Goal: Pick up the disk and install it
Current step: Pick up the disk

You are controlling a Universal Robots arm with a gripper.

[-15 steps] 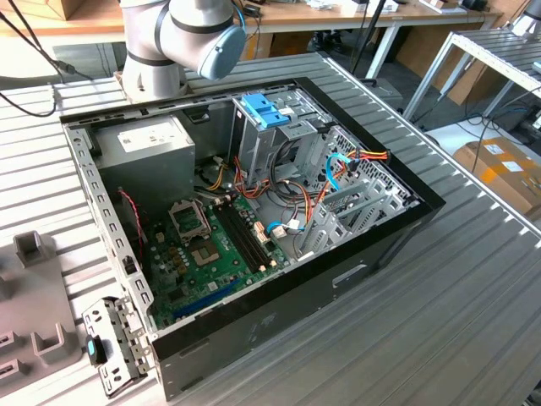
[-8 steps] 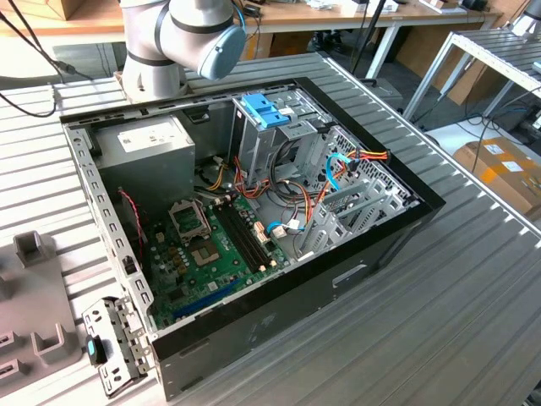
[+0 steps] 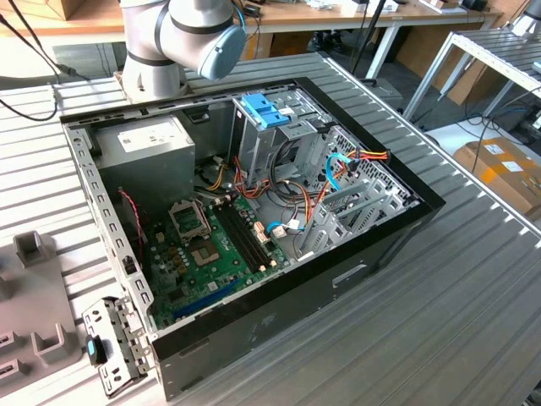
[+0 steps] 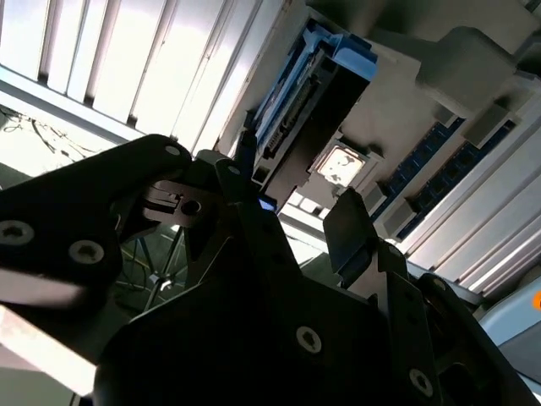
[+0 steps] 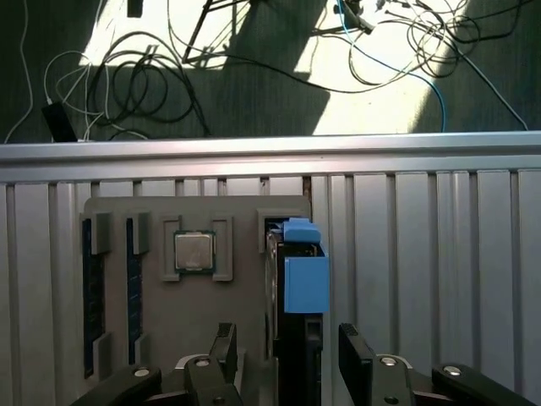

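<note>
Disk [image 5: 304,283]: one, dark slab in a light-blue plastic carrier, on edge in a slot of the grey fixture plate [image 5: 241,211].
Gripper [image 5: 289,347]: two black fingers [image 5: 224,342], spread, straddling the disk.
Plate neighbours: one square metal-lidded chip [image 5: 193,251], two dark-blue memory sticks [image 5: 87,279].
PC case [image 3: 279,317]: one, open, black, centre of the exterior view.
</note>
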